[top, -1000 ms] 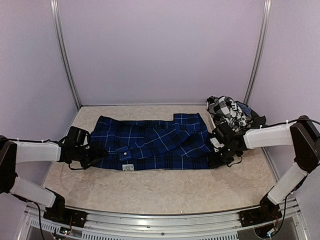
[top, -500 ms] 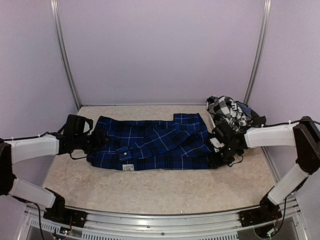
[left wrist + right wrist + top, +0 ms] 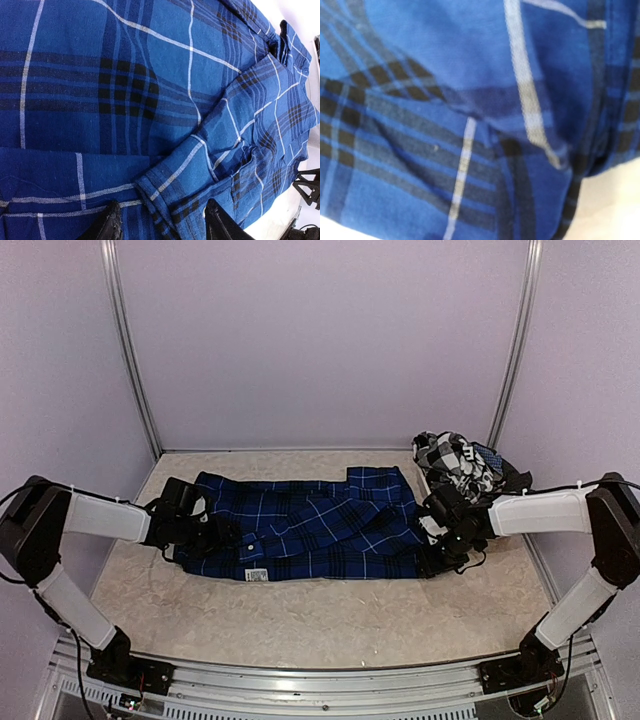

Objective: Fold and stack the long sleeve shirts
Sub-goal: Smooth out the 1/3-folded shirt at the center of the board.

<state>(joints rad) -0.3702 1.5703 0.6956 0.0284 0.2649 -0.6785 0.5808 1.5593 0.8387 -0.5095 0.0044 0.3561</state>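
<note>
The royal blue plaid shirt lies spread lengthwise across the middle of the table. It fills the left wrist view and the right wrist view. My left gripper is open over the shirt's left end, its black fingertips straddling a folded cuff edge. My right gripper sits at the shirt's right edge. Cloth covers its fingers, and it appears shut on the fabric. The black-and-white checked shirt lies crumpled at the back right, behind the right arm.
The beige table is walled by lilac panels, with metal posts at the back left and back right. A small white label shows on the blue shirt's near hem.
My left gripper has moved from the shirt's near left corner up and rightward onto its left end. The shirt's left edge has shifted slightly. The right arm has not moved.
</note>
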